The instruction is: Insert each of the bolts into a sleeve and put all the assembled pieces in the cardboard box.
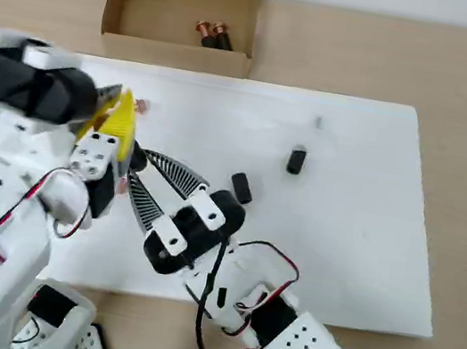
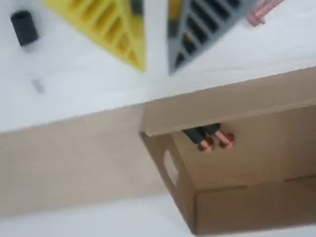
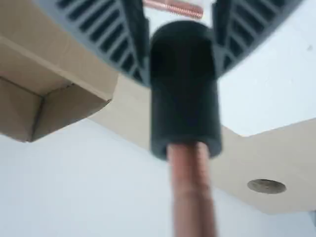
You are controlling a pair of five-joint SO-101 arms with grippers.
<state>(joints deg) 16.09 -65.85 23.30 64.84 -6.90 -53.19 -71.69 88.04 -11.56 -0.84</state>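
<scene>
Left gripper (image 2: 157,63): yellow and grey fingers slightly parted, nothing held, at the left edge of the white sheet (image 1: 338,247). Two loose copper bolts lie just beside it. Right gripper (image 3: 180,59) is clamped on a black cylindrical sleeve (image 3: 183,113) with a copper bolt through it (image 3: 190,197). The open cardboard box (image 1: 175,54), just past the sheet's far edge, holds two assembled pieces (image 1: 213,35). Two loose black sleeves (image 1: 240,187) (image 1: 296,160) lie mid-sheet.

Judgement: two boxed, the third needs dropping in, two bolts left to sleeve. Both grippers are crowded at the left edge; the box's near wall must be cleared; the sheet's right half is open.
</scene>
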